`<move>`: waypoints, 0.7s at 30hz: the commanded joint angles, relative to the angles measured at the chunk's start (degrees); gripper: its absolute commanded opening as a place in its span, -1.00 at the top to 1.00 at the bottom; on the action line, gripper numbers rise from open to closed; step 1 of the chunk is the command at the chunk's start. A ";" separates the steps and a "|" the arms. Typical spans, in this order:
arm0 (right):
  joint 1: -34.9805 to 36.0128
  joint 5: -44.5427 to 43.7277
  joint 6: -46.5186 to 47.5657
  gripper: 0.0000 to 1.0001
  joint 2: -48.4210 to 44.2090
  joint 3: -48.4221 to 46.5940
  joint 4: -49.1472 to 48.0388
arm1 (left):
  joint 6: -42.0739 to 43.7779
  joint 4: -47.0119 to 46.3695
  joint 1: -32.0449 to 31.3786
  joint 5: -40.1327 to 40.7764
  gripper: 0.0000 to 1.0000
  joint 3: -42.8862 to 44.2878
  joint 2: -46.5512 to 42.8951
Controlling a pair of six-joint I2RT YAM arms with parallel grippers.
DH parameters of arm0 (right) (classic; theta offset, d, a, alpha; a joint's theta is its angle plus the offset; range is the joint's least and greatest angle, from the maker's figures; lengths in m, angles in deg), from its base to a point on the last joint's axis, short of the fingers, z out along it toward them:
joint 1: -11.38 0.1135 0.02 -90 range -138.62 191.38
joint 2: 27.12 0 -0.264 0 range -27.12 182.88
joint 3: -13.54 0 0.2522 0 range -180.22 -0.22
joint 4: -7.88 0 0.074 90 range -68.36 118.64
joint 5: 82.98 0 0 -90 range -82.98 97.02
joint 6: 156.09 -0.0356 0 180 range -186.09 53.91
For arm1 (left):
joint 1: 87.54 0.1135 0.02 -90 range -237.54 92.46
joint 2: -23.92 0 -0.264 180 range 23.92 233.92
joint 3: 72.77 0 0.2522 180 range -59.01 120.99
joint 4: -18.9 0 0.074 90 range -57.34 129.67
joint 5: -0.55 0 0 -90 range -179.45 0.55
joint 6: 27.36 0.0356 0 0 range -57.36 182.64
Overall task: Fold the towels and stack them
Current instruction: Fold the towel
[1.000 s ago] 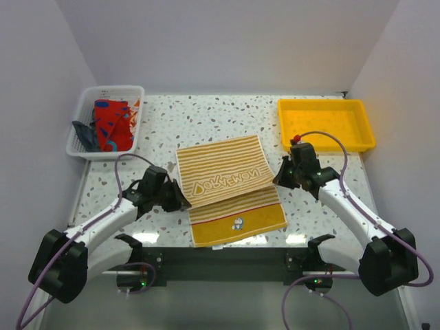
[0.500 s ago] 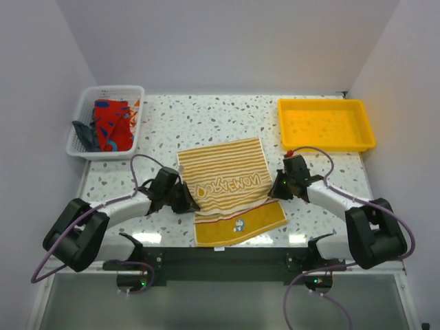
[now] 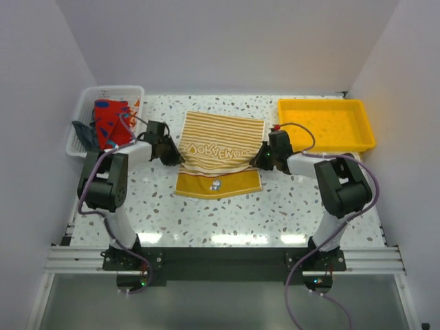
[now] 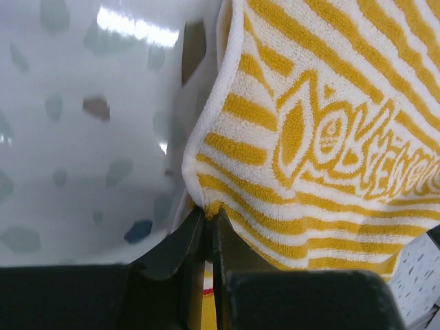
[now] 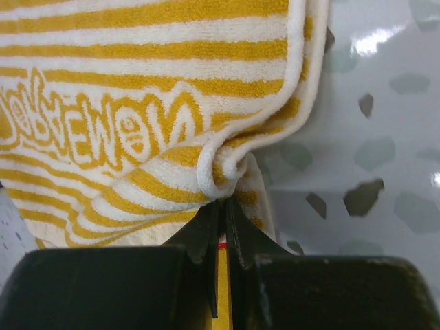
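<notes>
Towel: striped towel point(image 3: 221, 141) mid-table, between basket point(image 3: 113, 89) and tray point(image 3: 323, 147); plain yellow end toward the arm bases.
Left gripper point(image 3: 172, 154): jaws almost closed, pinching the towel's left edge.
Right gripper point(image 3: 260, 159): jaws closed on the right edge, cloth bunched at the tips.
Axis: the held line runs left-right between the 2 grippers; the towel's length runs far to near.
Nearer arm: neither; 1 on each side.
Next move, likely: both edges released about where they are.
Other towels point(image 3: 110, 124): in the basket.
</notes>
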 commanded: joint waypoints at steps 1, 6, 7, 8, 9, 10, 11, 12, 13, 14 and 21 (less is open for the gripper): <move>-0.11 -5.94 -0.82 1.00 6.16 -6.33 3.99 | 4.78 4.94 1.12 2.29 1.00 10.99 7.55; -0.11 -7.26 -0.12 1.00 5.22 -9.26 9.80 | 4.35 5.22 1.12 1.50 1.00 8.67 5.30; -0.02 -7.43 0.05 1.00 4.16 -7.78 11.46 | 4.26 5.21 1.12 1.76 1.00 5.87 4.15; -0.11 -8.22 -0.03 1.00 2.93 -6.55 12.00 | 4.17 5.04 1.12 2.02 1.00 4.45 1.87; -0.11 -8.31 -0.03 1.00 1.53 -5.23 12.44 | 4.00 4.25 1.03 1.42 1.00 2.87 0.81; -0.11 -8.40 -0.47 1.00 -0.84 -2.52 12.97 | 3.74 3.90 1.03 1.06 1.00 0.07 -0.25; -0.11 -8.40 -0.56 1.00 -2.16 -1.19 13.14 | 3.47 3.63 1.03 0.71 1.00 -1.17 -2.00; -0.11 -8.40 -0.65 1.00 -3.22 0.04 13.23 | 3.47 3.02 1.03 0.36 1.00 -2.49 -2.71; -0.11 -8.40 -0.82 1.00 -4.10 1.88 14.02 | 3.21 2.84 0.95 -0.51 1.00 -4.33 -3.42; -0.11 -9.36 -0.65 1.00 -5.76 2.69 14.37 | 3.03 2.49 0.95 -1.22 1.00 -5.22 -4.03; -0.11 -11.04 0.93 1.00 -10.09 3.14 17.27 | 3.64 3.70 0.24 -1.67 1.00 -5.67 -8.43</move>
